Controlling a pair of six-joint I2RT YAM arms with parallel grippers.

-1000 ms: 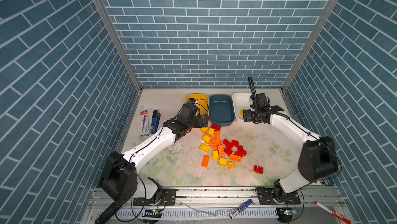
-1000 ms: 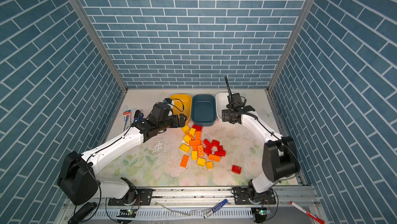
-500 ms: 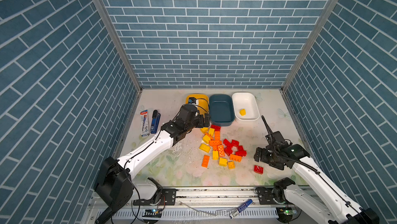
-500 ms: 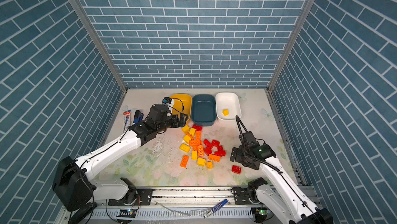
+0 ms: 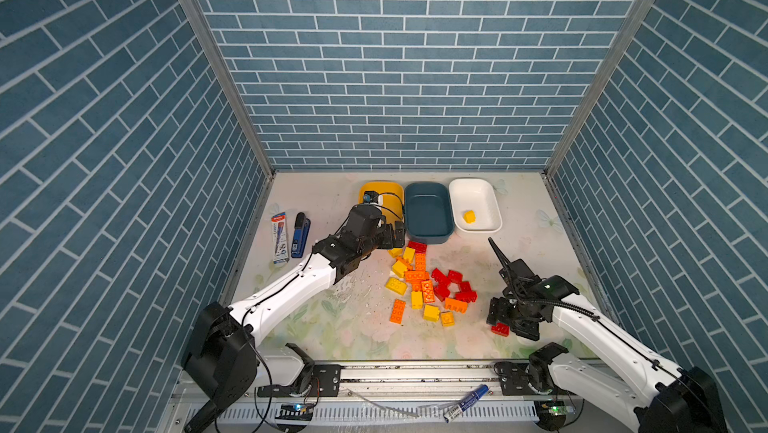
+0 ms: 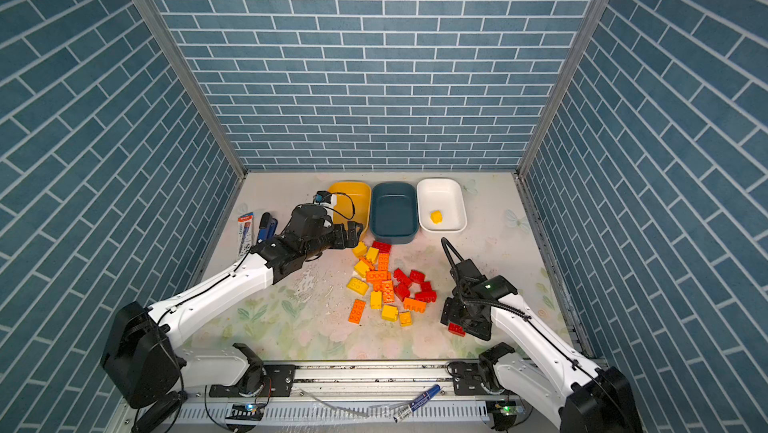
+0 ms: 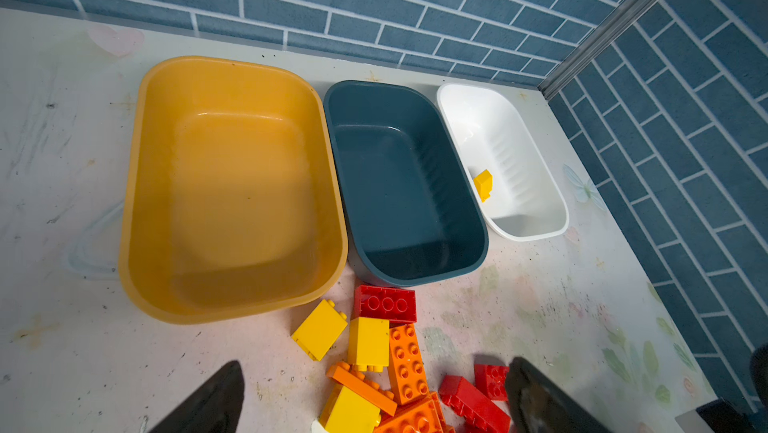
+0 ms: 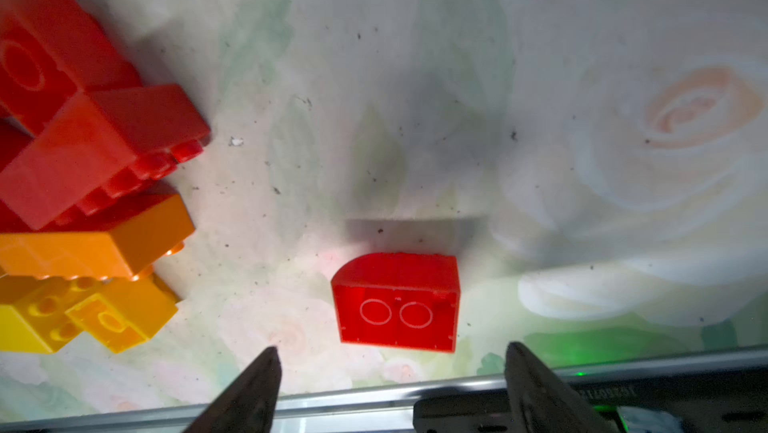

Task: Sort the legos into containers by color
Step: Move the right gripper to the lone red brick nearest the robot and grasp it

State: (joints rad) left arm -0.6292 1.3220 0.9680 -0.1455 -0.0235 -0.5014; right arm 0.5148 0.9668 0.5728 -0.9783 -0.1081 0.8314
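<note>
A lone red brick (image 8: pixel 397 302) lay on the flowered table (image 5: pixel 332 327) near the front edge, its face with two rings turned toward the right wrist camera. The right pincer (image 8: pixel 391 354) stood right at it with its jaws apart, wider than the brick. In the wrist view one tip sat to each side, the brick lay just ahead of them on the midline, and neither touched it. In both top views the brick (image 5: pixel 500 329) (image 6: pixel 456 329) poked out from under the pincer (image 5: pixel 509 325) (image 6: pixel 463 324) on the side toward the front rail.

To the left of it in both top views, near but apart, the heap (image 5: pixel 424 285) of red, orange and yellow bricks sprawled across the middle of the table. At the heap's far end the left pincer (image 5: pixel 395 235) hung by the near rim of the yellow tub (image 7: pixel 141 185). Its jaws were spread wide and gripped nothing, and in the wrist view a yellow piece showed on the table between them.

Along the back wall the yellow tub, the teal tub (image 7: pixel 332 119) and the white tub (image 7: pixel 540 185) stood in a row, close side by side. A single yellow brick (image 7: pixel 483 183) lay inside the white one.

By the left wall lay a stapler (image 5: pixel 300 235) beside a pen pack (image 5: pixel 279 237), and a marker (image 5: pixel 465 402) rested on the front rail.
</note>
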